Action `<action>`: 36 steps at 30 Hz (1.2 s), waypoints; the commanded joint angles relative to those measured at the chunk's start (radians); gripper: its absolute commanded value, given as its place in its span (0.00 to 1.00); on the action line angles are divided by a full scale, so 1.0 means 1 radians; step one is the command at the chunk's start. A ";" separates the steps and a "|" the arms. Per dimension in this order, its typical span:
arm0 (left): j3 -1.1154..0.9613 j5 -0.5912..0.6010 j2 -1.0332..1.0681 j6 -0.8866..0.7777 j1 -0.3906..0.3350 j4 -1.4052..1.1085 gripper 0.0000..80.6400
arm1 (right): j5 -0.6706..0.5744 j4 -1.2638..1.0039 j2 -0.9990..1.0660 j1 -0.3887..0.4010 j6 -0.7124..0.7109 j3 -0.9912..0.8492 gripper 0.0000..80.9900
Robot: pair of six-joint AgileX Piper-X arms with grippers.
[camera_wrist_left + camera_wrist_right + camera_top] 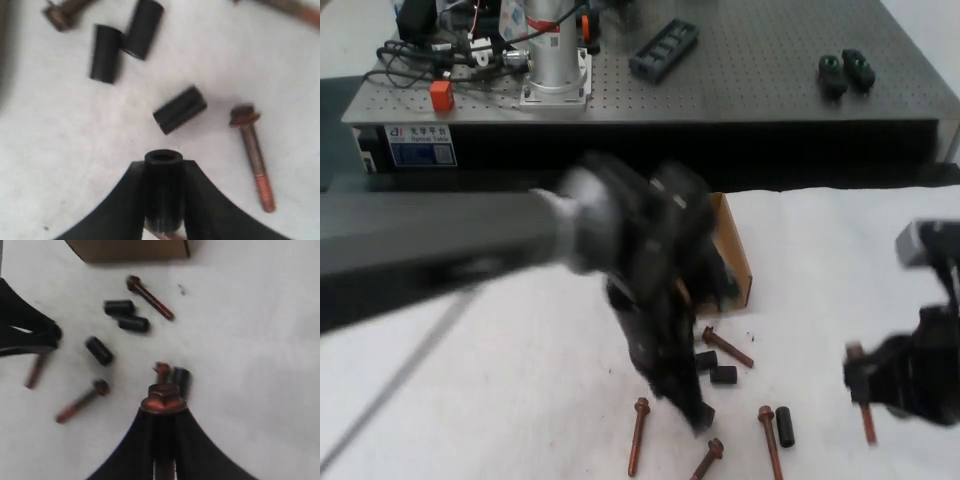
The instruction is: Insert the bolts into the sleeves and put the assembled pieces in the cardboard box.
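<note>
The left gripper [163, 170] squeezes one black sleeve [163, 187] over the white cloth [250, 365]. The right gripper [163, 415] pinches one bolt [161, 402]. Line the bolt's tip up straight with the sleeve's hole, then push slowly. Four more bolts and four more sleeves lie near the cardboard box [130, 250].

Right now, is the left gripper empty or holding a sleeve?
Holding: a black sleeve sits clamped between the left gripper fingers, bore showing.

White cloth [840, 250] covers bench. Behind: grey perforated metal table [760, 70], silver post [555, 55], tangled cables [410, 55], orange block [441, 95].
</note>
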 commanded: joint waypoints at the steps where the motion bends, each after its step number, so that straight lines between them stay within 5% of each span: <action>1: 0.219 0.169 -0.285 -0.345 0.058 -0.297 0.01 | -0.245 -0.274 -0.103 -0.001 0.161 0.014 0.00; 5: 0.494 0.312 -0.518 -0.459 0.055 -0.638 0.01 | -0.444 -0.628 -0.130 0.004 0.431 0.083 0.00; 13: 0.753 0.515 -0.754 -0.745 0.056 -1.151 0.01 | -0.458 -1.133 -0.059 0.159 0.708 0.124 0.00; 20: 0.756 0.624 -0.766 -0.745 0.056 -1.167 0.01 | -0.442 -1.187 -0.009 0.260 0.711 0.121 0.00; 36: 0.756 0.680 -0.766 -0.745 0.056 -1.167 0.01 | -0.435 -1.148 -0.005 0.264 0.655 0.121 0.00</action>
